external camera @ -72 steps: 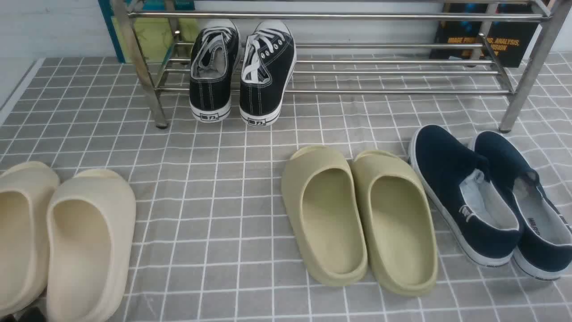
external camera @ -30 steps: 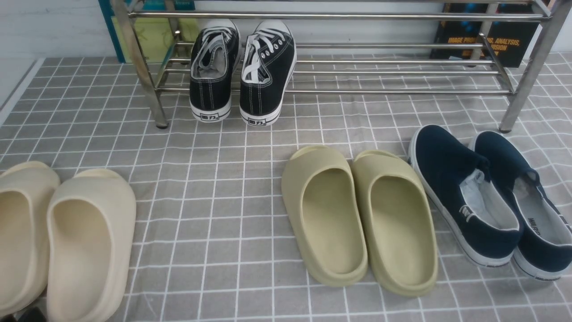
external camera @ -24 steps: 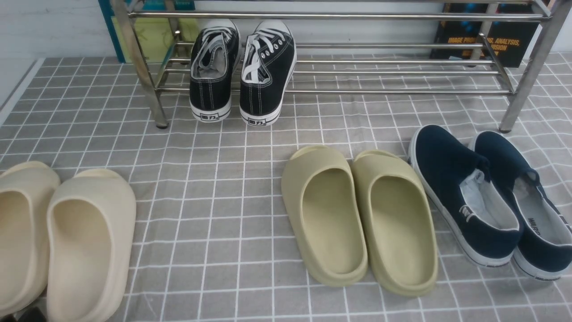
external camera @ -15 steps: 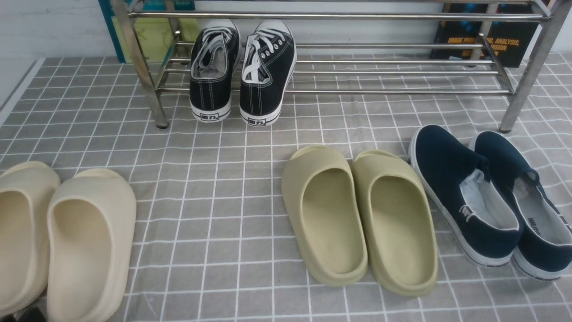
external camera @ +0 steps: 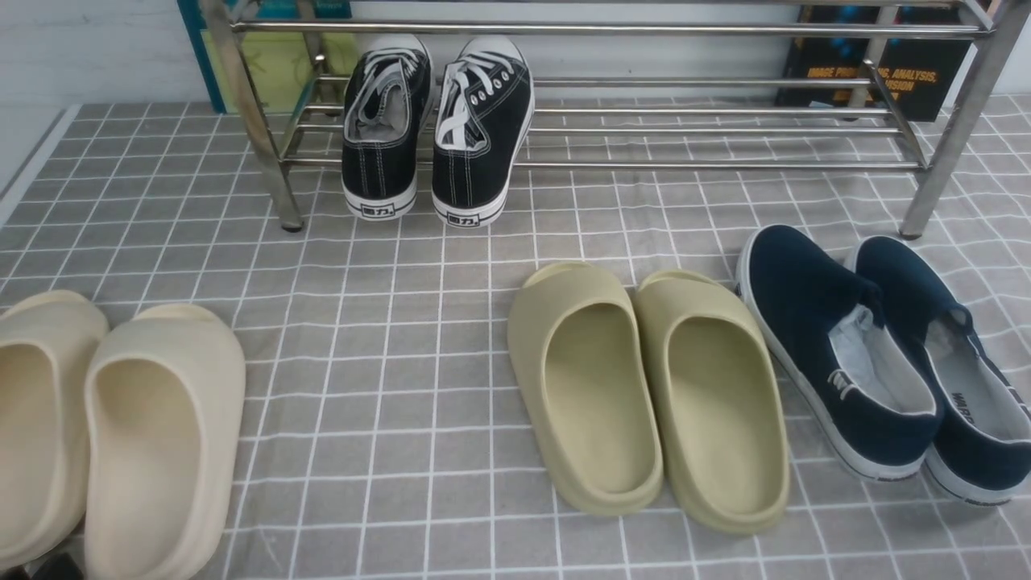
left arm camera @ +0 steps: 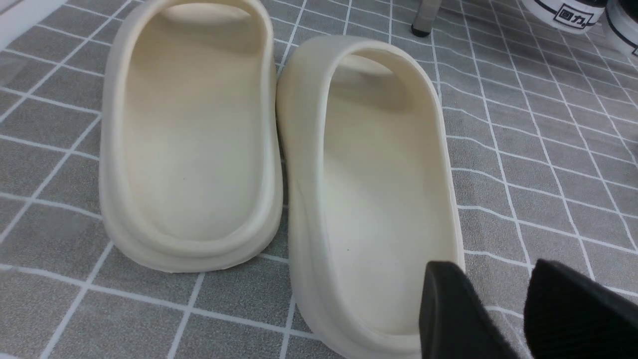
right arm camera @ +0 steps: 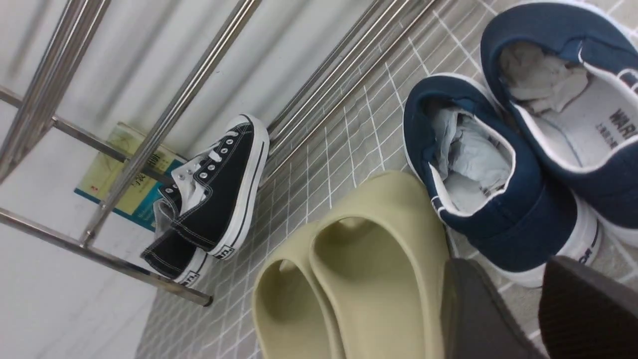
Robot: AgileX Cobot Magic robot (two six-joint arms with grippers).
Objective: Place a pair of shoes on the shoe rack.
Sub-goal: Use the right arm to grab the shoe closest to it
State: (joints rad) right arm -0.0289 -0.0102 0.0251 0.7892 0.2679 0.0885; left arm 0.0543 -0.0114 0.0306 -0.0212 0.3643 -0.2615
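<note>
Two navy slip-on shoes point(external camera: 886, 354) with white soles stand side by side on the checked cloth at the front right, just before the chrome shoe rack point(external camera: 612, 29). They also show in the right wrist view point(right arm camera: 498, 164), stuffed with paper. My right gripper point(right arm camera: 518, 299) is open and empty, hanging just behind the heel of one navy shoe. My left gripper point(left arm camera: 498, 299) is open and empty over the heel end of a cream slipper point(left arm camera: 369, 189). Only a bit of my left gripper shows in the front view, at the bottom left corner.
Black lace-up sneakers point(external camera: 435, 121) lean on the rack's lower bars at the left. Olive slippers point(external camera: 644, 387) lie in the middle, cream slippers point(external camera: 105, 435) at the front left. A rack leg point(external camera: 942, 161) stands just beyond the navy shoes. Books lean behind the rack.
</note>
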